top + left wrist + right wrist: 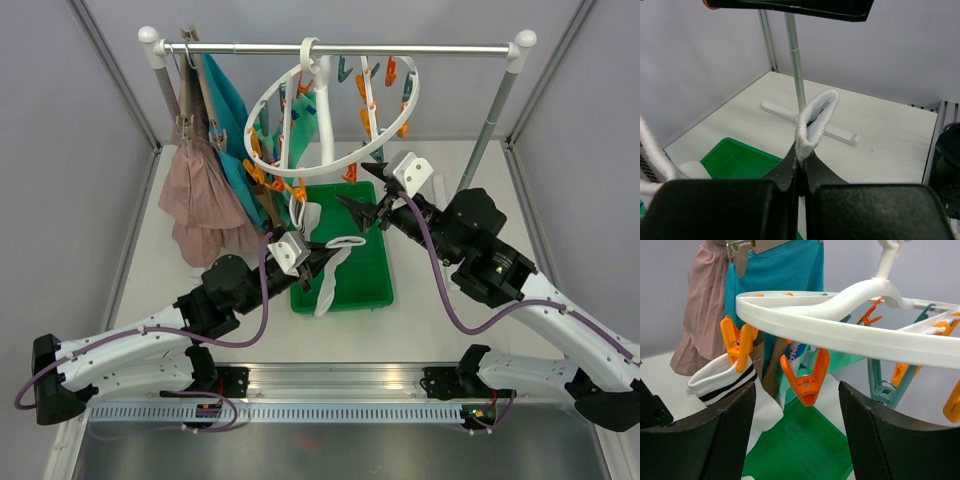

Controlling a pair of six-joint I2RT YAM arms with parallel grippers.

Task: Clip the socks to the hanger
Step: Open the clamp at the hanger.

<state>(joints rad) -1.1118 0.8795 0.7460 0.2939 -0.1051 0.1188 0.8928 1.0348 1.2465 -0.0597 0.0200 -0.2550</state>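
The round white ring hanger (330,110) hangs from the rail by its hook, with orange and teal pegs. A mint-teal patterned sock (300,130), a brown sock (268,205) and a white sock with dark cuff stripes (725,382) hang clipped on it. My left gripper (328,257) is shut on the cuff of a plain white sock (816,117), which hangs over the green tray. My right gripper (797,410) is open just below the ring (840,325). An empty orange peg (807,380) hangs between its fingers (875,440).
A green tray (370,275) lies under the hanger. A large teal garment (228,110) and a pink garment (195,195) hang on tan hangers at the rail's left. The rail's upright post (495,110) and its white foot (840,132) stand at the right.
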